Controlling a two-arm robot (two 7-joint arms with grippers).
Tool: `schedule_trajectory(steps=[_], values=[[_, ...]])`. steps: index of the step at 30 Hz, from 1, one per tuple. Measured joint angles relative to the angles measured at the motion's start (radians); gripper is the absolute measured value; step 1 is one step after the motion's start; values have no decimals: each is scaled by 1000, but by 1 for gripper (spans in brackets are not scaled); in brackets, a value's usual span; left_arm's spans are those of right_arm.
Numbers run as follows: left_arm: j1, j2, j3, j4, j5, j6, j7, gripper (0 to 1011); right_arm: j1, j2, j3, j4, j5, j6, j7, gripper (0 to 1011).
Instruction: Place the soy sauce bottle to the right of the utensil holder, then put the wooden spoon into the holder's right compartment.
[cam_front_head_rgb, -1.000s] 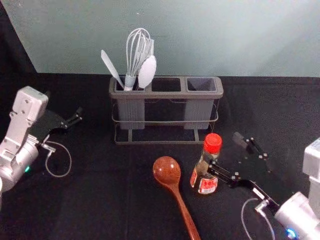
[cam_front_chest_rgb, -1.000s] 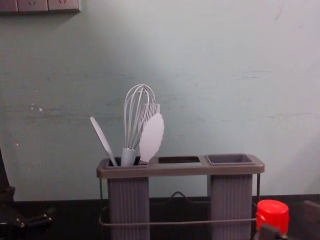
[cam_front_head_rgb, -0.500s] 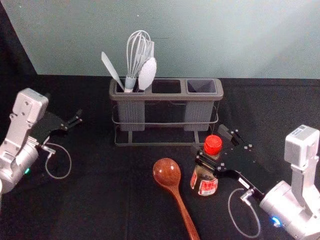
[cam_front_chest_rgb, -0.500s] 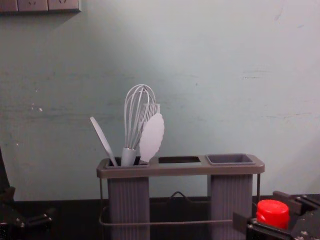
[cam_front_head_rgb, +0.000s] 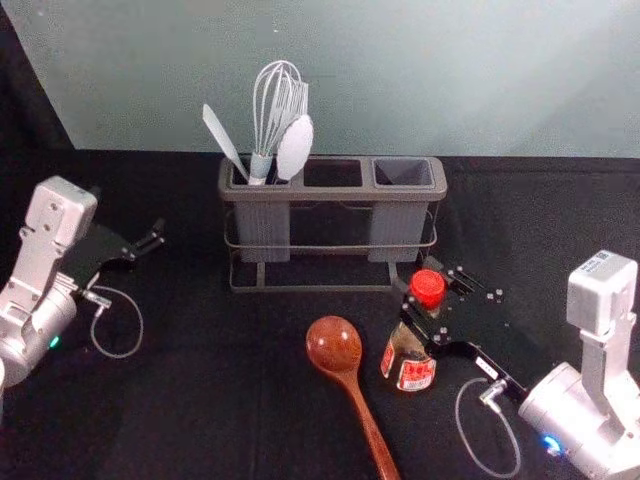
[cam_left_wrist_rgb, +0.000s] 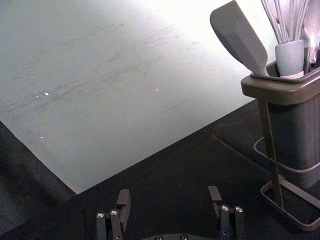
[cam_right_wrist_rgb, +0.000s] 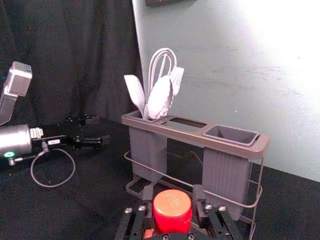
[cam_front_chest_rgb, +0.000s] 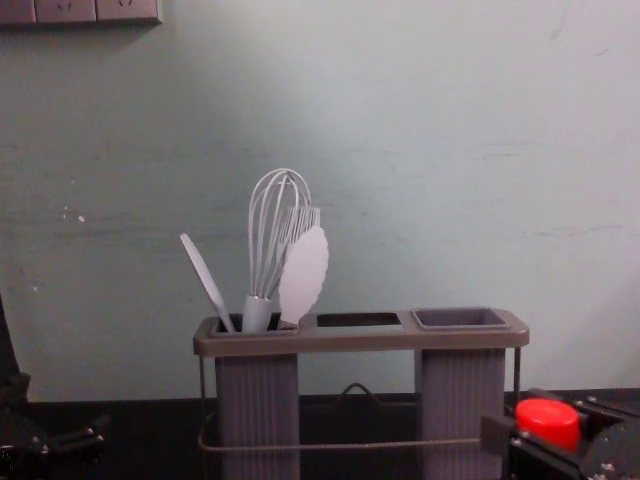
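Your left arm (cam_front_head_rgb: 48, 235) sits parked at the head view's left edge, its left hand (cam_front_head_rgb: 128, 208) pointing inward with fingers spread wide; the wrist light (cam_front_head_rgb: 54, 341) glows green. Your right arm (cam_front_head_rgb: 604, 350) reaches in from the lower right, its right hand (cam_front_head_rgb: 419, 281) angled forward and inward, fingers drawn partway together.

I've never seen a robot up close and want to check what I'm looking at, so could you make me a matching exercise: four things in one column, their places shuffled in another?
1. wooden spoon
2. whisk
3. right gripper
4. left gripper

A. at the soy sauce bottle
B. off to the left of the utensil holder
C. lying in front of the holder
D. standing in the holder's left compartment

Pairs: 1-C, 2-D, 3-A, 4-B.
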Motion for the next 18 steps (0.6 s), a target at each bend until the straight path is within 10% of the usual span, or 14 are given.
schedule_trajectory(steps=[4, 18], values=[[0, 0, 0, 0, 0, 0, 0, 1011, -9, -3, 12, -10, -7, 3, 8, 400], [0, 0, 0, 0, 0, 0, 0, 1011, -40, 9, 101, -42, -9, 4, 18, 392]])
